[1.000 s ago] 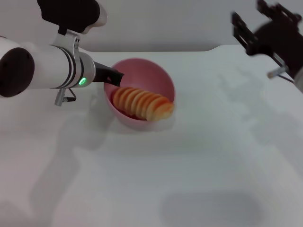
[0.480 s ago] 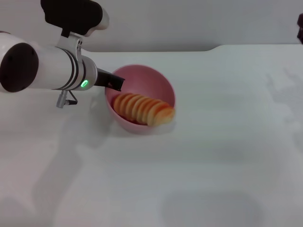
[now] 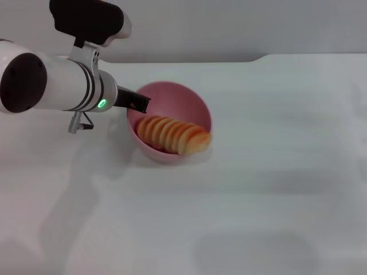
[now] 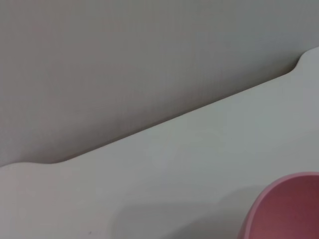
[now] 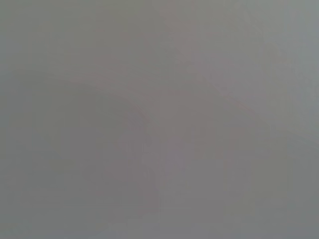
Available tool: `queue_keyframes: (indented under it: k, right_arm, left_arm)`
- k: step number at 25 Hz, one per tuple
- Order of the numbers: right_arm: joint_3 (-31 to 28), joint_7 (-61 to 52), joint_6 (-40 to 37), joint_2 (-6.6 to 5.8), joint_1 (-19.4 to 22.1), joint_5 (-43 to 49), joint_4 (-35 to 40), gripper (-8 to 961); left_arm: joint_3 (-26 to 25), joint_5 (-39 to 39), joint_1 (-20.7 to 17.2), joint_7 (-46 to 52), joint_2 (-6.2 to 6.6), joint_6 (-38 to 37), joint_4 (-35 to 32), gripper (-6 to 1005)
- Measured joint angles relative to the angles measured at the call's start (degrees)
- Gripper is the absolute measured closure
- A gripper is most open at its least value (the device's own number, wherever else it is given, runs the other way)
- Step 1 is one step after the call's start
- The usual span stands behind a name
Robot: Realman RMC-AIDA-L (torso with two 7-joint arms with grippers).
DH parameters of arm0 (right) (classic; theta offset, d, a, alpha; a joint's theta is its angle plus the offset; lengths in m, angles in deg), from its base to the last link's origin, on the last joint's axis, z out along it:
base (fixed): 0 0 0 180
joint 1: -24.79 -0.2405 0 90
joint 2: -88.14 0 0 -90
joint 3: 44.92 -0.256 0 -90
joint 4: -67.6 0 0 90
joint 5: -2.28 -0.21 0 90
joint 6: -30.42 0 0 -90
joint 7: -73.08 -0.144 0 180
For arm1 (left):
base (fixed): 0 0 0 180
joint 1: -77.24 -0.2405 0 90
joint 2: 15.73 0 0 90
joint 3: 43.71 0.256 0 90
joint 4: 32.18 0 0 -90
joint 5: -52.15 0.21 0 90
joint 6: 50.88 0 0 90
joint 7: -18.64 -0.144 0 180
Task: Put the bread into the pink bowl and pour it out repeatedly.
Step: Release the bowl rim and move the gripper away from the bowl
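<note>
At the bowl's left rim, the left gripper reaches in from the left side of the head view; dark fingertip sits on or against the rim, so it looks closed on the pink bowl, though the second finger is hidden and the grip itself is not fully visible. Left arm's white forearm with a green light runs off to the left, black wrist block above it. Pink bowl is tilted, its opening turned toward the camera and slightly right, held just above the white tabletop left of center. Bread lies inside the bowl, lengthwise across it, ridges showing, its right end poking up to the bowl's right front rim. Left wrist view shows only a slice of the pink bowl at one corner, bare tabletop and a grey wall behind. Right gripper is out of sight in every view; right wrist view is plain grey.
</note>
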Motion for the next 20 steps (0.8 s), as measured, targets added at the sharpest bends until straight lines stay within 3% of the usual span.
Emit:
queue_keyframes:
  k: [3,7,20]
  right_arm:
    - [2.26,0.61,-3.76,0.06,0.21,-10.47,-0.83,383]
    - [4.66,-0.51,-1.37,-0.30,-0.03,-19.49,-1.04,383]
    - [8.56,-0.51,-1.15,-0.21,-0.99,-20.45,-4.88,383]
  left_arm:
    - [-0.21,0.00,0.03,0.16,0.00,0.00,0.37,918]
    - [-0.75,0.00,0.37,0.63,0.02,0.02,0.88,918]
    - [-0.40,-3.88,0.24,2.35,-0.05,4.65,-0.76,916]
